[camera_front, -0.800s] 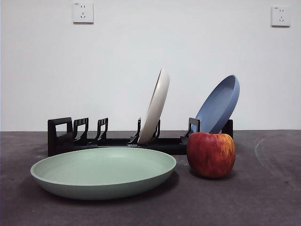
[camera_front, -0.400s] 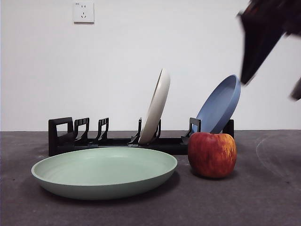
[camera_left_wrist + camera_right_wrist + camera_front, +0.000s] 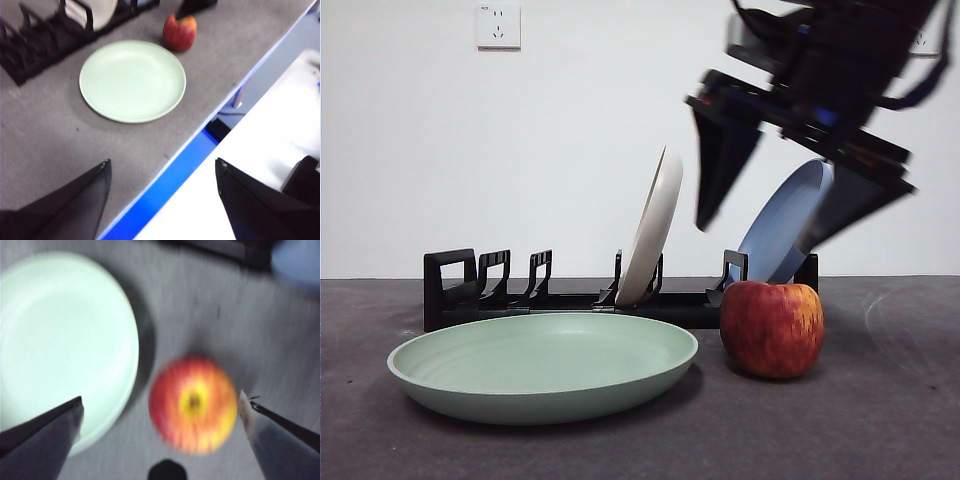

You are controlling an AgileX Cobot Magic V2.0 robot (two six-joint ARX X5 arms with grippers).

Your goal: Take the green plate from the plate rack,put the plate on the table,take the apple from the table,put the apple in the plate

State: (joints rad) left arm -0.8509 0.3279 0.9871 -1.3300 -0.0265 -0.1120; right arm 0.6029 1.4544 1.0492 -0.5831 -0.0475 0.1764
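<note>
The green plate (image 3: 542, 365) lies flat on the dark grey table (image 3: 880, 420), in front of the black plate rack (image 3: 470, 290). Just right of the plate, clear of its rim, stands the red apple (image 3: 771, 328). My right gripper (image 3: 755, 238) hangs open above the apple, having come in from the upper right. The right wrist view looks down on the apple (image 3: 193, 402), which lies between the spread jaws of the right gripper (image 3: 160, 399), with the plate (image 3: 60, 345) beside it. My left gripper (image 3: 162, 161) is open and empty, high over the table's edge, far from the plate (image 3: 132, 80) and apple (image 3: 179, 32).
A cream-white plate (image 3: 652, 225) and a blue plate (image 3: 785, 225) stand tilted in the rack, the blue one right behind the apple and close to the right gripper. The table's front edge (image 3: 200, 132) runs near the left gripper.
The right arm has come in from the top right corner and moved down and left to above the apple. Plate and apple have not moved.
</note>
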